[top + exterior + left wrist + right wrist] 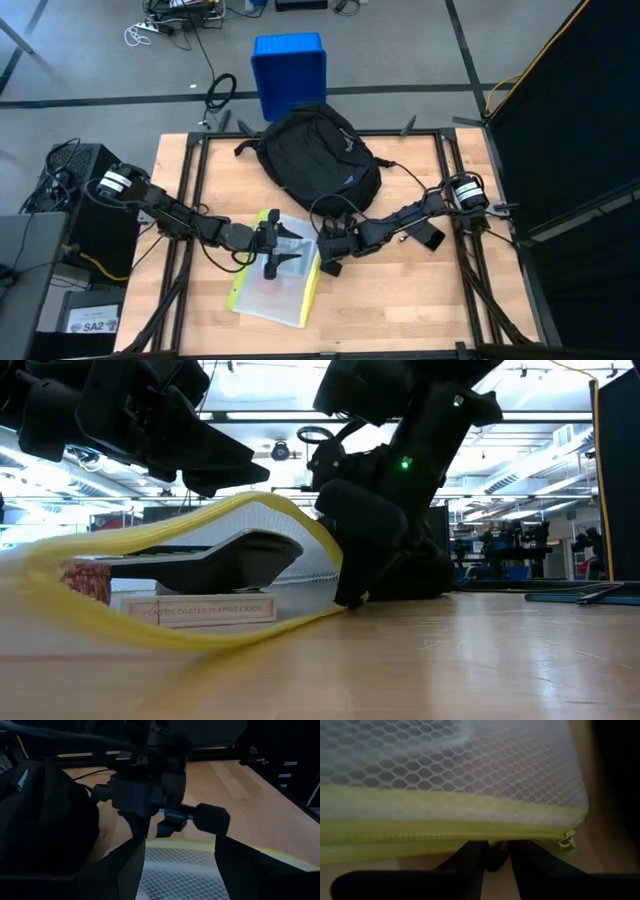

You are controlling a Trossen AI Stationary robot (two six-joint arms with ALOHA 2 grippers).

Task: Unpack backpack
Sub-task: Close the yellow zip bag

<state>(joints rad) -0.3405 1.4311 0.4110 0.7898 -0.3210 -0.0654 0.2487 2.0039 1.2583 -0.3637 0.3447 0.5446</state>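
Note:
The black backpack (318, 155) lies flat at the table's far middle, touched by neither gripper. A mesh pouch with yellow zip edging (275, 272) lies in front of it. In the low view the pouch (250, 520) arches up over a card box (195, 608) inside it. My left gripper (285, 250) is open over the pouch's middle, and the left wrist view shows the mesh (177, 870) between its fingers. My right gripper (330, 258) sits low at the pouch's right edge, shut on it. My left gripper hangs open over the pouch; its fingers do not touch the mesh. My right gripper pinches the pouch's yellow zip edge (492, 839) between its two fingers (470, 865). It comes steeply down from the table's right, not far from the zip pull (566, 840). That edge stays low by the table (340, 598).
A blue plastic bin (288, 70) stands on the floor beyond the table's far edge. A small black object (432, 238) lies on the table under the right arm. A cable (400, 170) runs from the backpack toward the right. Bare wood (400, 300) shows at the near right.

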